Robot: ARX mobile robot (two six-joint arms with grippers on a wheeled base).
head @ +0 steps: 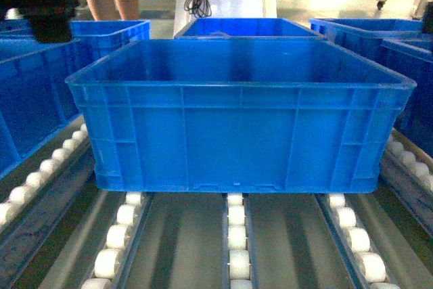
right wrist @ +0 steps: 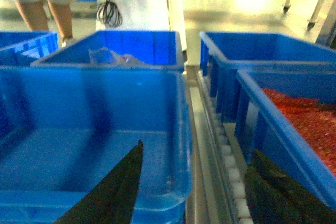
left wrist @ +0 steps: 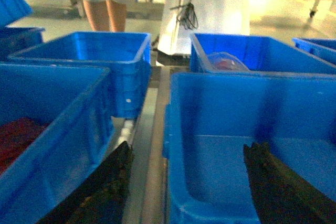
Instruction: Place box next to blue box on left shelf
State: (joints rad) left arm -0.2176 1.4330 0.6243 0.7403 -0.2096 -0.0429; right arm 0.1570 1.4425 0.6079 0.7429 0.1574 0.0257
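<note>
We see the box (head: 237, 126), a large bright blue open-topped crate, sitting squarely across the middle lanes of the left shelf (head: 235, 248), its base resting on the rows of small white rollers (head: 116, 235) that run toward us. Its inside looks empty in all three views. No brand, label or writing can be read on its ribbed near wall, nor anywhere else. In the left wrist view the left gripper (left wrist: 184, 182) straddles the box's left wall, one dark finger (left wrist: 105, 192) outside and the other inside, with the jaws spread apart and not touching the plastic that we can make out. In the right wrist view the right gripper (right wrist: 191, 187) stands the same way over the right wall, fingers parted on either side, released. Further blue crates flank the box: one on the near left (left wrist: 47, 129) holding something red, one on the near right (right wrist: 294, 119) filled with red material, and more behind. A person's bare legs (head: 108, 1) stand at the far left.
</note>
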